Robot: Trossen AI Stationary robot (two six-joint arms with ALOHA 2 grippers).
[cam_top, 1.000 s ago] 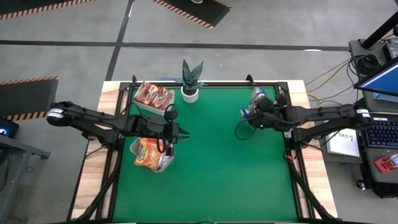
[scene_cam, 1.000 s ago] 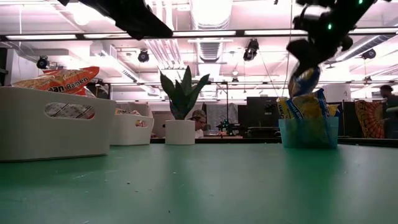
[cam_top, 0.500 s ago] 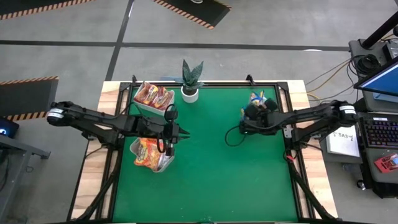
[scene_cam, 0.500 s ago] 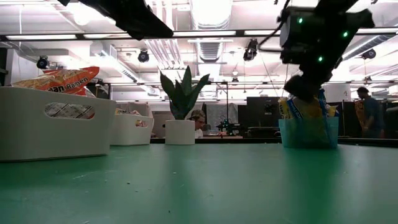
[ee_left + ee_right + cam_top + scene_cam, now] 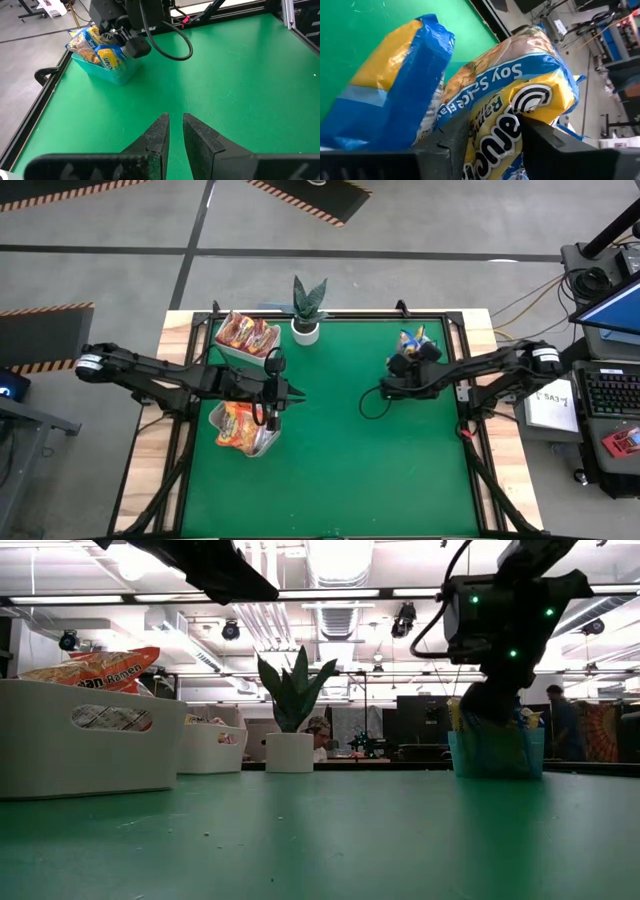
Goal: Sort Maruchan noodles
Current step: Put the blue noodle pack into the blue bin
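Right gripper (image 5: 492, 132) lowered its blue-and-yellow packet (image 5: 520, 95) into the blue bin (image 5: 107, 72); jaws loosening around it. Next I'd lift clear. Left gripper (image 5: 172, 131) idle, jaws nearly shut, empty.

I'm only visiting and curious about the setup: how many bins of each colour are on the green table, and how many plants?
White bins: 2
Blue bins: 1
Potted plants: 1
Total: 4
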